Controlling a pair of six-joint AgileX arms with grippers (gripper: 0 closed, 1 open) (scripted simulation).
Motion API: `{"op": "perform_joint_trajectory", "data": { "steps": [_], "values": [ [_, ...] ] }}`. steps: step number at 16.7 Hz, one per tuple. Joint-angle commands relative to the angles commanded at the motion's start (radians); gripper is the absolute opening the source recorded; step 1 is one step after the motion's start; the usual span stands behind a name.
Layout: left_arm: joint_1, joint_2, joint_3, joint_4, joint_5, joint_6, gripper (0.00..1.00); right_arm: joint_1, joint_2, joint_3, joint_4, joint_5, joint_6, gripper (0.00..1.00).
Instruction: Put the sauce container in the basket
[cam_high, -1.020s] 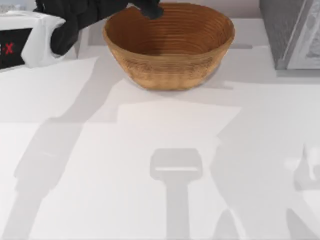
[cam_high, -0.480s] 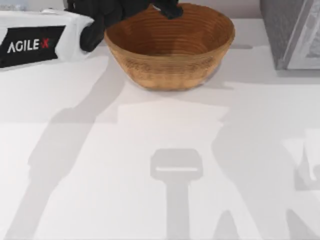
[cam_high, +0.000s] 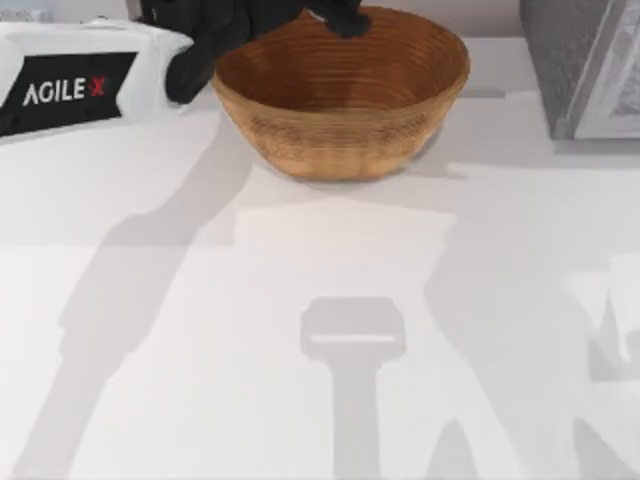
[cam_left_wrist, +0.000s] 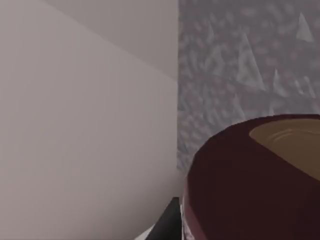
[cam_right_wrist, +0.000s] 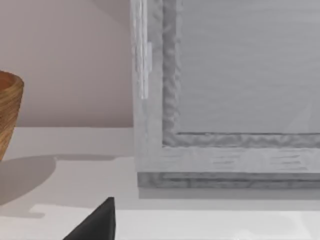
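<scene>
Our left gripper (cam_high: 340, 18) barely crept further over the basket (cam_high: 340, 95) rim, pinching the sauce container (cam_left_wrist: 255, 180); drop looked close.

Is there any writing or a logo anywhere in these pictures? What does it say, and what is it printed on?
"AGILE X", white letters with a red X, on a black panel on the white casing of the left arm, at the top view's far left beside the basket.
The sauce container in the left wrist view shows its maroon lid; no readable label there.
The grey box at the right carries no readable text.
</scene>
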Motion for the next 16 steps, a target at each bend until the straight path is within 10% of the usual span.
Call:
{"op": "perform_joint_trajectory", "data": {
  "steps": [10, 16],
  "values": [
    [0.0, 0.0, 0.0, 0.0, 0.0, 0.0, 0.98, 0.0, 0.0, 0.0, 0.0, 0.0, 0.0, 1.0],
    [0.0, 0.0, 0.0, 0.0, 0.0, 0.0, 1.0, 0.0, 0.0, 0.0, 0.0, 0.0, 0.0, 1.0]
  ]
}}
